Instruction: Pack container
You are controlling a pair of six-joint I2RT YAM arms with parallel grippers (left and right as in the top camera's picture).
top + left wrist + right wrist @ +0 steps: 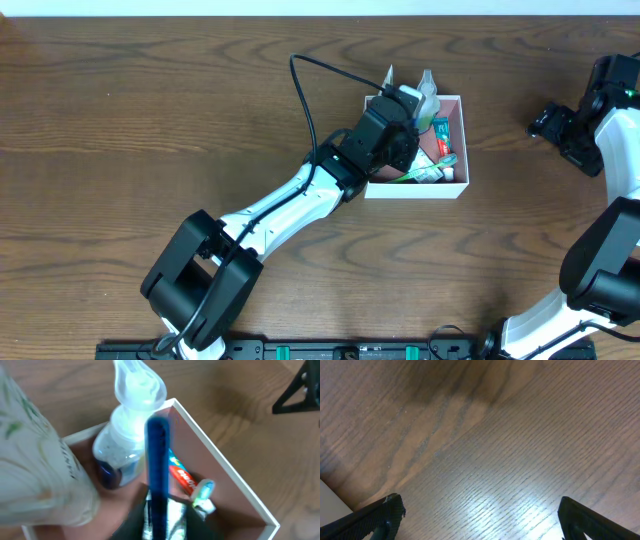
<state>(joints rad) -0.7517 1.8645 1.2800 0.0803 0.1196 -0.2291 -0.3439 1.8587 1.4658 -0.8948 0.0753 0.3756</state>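
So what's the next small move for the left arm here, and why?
Probably let go and lift the left gripper straight up: the blue handle already stands inside the container, beside the clear bottle and toothpaste tube, so a sideways pull could knock them.

1. The left arm [280,205] reaches from the lower left across the brown wooden surface [150,120] up to the container [465,150].
2. The left hand [398,145] is over the left part of the container and hides that side.
3. A clear bottle [428,92] stands at the far wall and rises above the rim.
4. A green and white thing [436,168] lies inside, near the front wall.
5. A black cable [303,95] makes a loop beside the left hand.
6. The right hand [558,122] is at the right edge, well apart from the container.
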